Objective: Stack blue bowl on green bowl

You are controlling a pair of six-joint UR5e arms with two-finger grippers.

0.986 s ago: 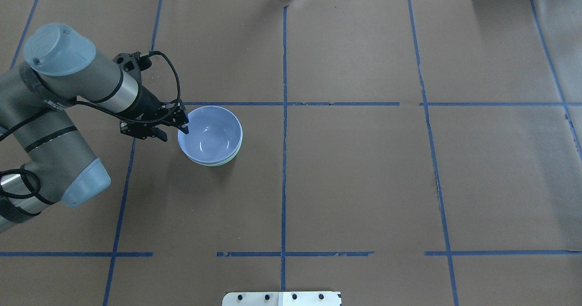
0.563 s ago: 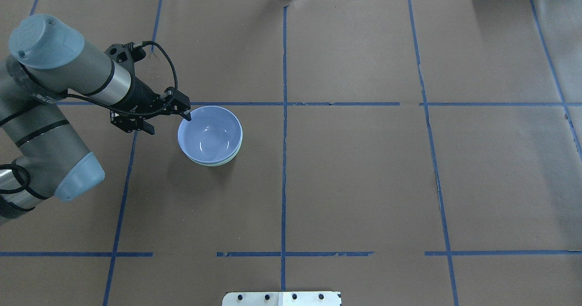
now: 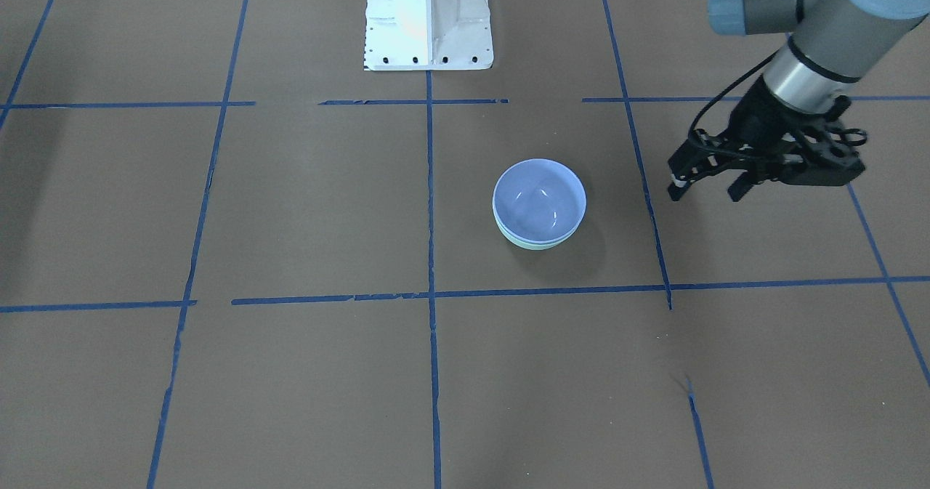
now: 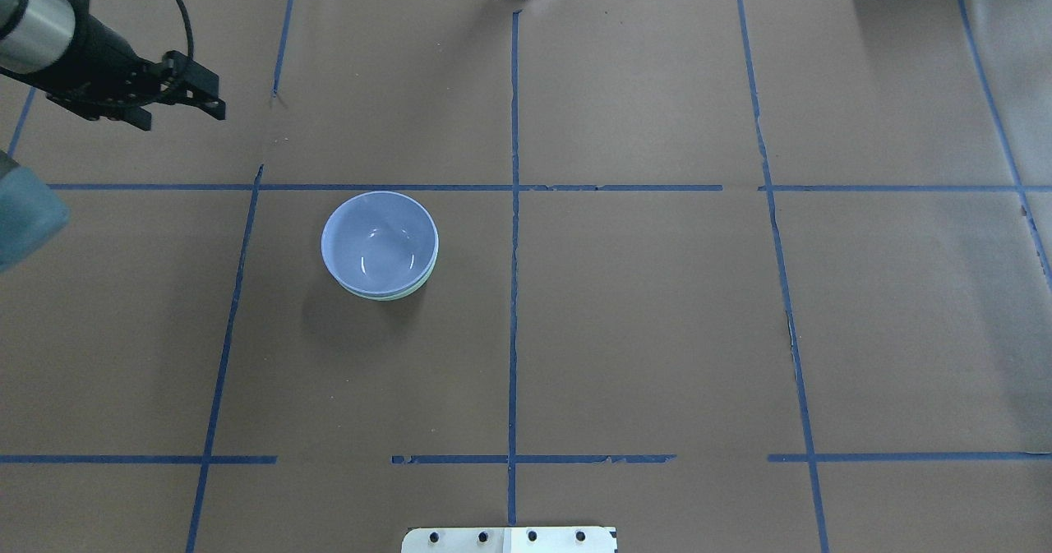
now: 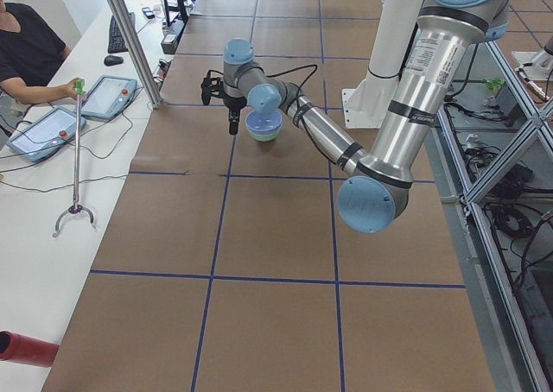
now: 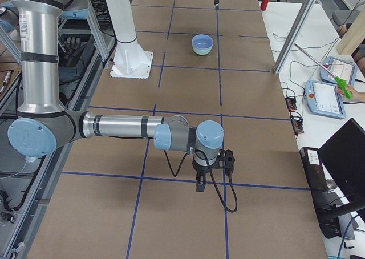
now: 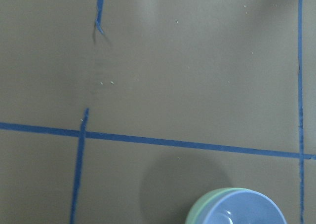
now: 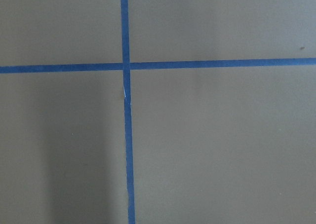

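Observation:
The blue bowl [image 4: 378, 241] sits nested inside the green bowl [image 4: 388, 296], of which only a thin mint rim shows beneath it. The stack stands on the brown table left of centre, and also shows in the front view [image 3: 539, 198] and at the bottom of the left wrist view [image 7: 242, 213]. My left gripper [image 4: 181, 113] is open and empty, raised up and away from the bowls toward the far left; in the front view [image 3: 703, 192] its jaws stand spread. My right gripper [image 6: 201, 185] shows only in the right side view, far from the bowls; it is open.
Blue tape lines [image 4: 514, 208] divide the brown paper table cover. The white robot base [image 3: 429, 17] stands at the near-robot edge. An operator with tablets [image 5: 34, 55] sits at a side table, and a metal post [image 5: 130, 38] stands by the table's far edge.
My left gripper has drawn back from the blue bowl's rim, up and toward the far left corner. The stacked bowls have not moved.

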